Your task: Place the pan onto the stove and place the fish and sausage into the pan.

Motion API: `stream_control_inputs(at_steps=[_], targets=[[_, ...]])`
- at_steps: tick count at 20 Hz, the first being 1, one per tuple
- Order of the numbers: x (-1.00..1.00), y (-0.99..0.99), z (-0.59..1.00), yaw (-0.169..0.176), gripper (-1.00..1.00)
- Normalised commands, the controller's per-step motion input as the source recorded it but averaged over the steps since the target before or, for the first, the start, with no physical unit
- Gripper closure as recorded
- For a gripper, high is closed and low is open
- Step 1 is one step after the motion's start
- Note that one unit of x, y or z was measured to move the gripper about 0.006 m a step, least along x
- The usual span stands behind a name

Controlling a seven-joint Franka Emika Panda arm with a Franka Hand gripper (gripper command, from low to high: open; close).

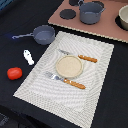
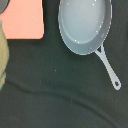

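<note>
Pan [image 1: 43, 34] first: the small blue-grey saucepan sits on the dark surface [image 1: 15, 15], its bowl touching or just overlapping the far corner of the pale striped placemat [image 1: 70, 70], with its thin handle [image 1: 22, 36] pointing toward the exterior view's left. It is not on the stove [image 1: 100, 27], the pinkish-brown board lying well apart from it toward the exterior view's right. On that board stands a larger grey pot [image 1: 90, 12], with a dark burner disc [image 1: 66, 14] beside it and a pale bowl-like thing [image 1: 123, 17] cut off at the picture's edge.

The fish [image 1: 28, 56], a small white piece, lies on the dark cloth just off the placemat's edge, and the sausage [image 1: 14, 73], a glossy red lump, lies near it, apart from it and nearer the camera. On the placemat a tan plate [image 1: 68, 66] rests between a knife [image 1: 80, 57] and a fork [image 1: 65, 80], both orange-handled.

From the wrist view I get the pan [image 2: 84, 25] seen from above, empty, its handle [image 2: 109, 70] slanting away over black cloth, and a corner of the pink board [image 2: 21, 19] beside it; fish, sausage and placemat are outside this picture.

The end effector is open.
</note>
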Motion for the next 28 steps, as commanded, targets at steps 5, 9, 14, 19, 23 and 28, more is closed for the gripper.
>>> stream_control_inputs(at_steps=[5,9,14,19,23,28], targets=[[-0.17,-0.67,-0.67,-0.049,-1.00],[-0.17,-0.59,-0.65,-0.043,-1.00],[-0.13,-0.40,-0.68,-0.054,-1.00],[-0.13,-0.15,-0.73,-0.049,-1.00],[-0.17,-0.10,-0.56,-0.027,-1.00],[-0.26,-0.06,-0.49,-0.017,-1.00]])
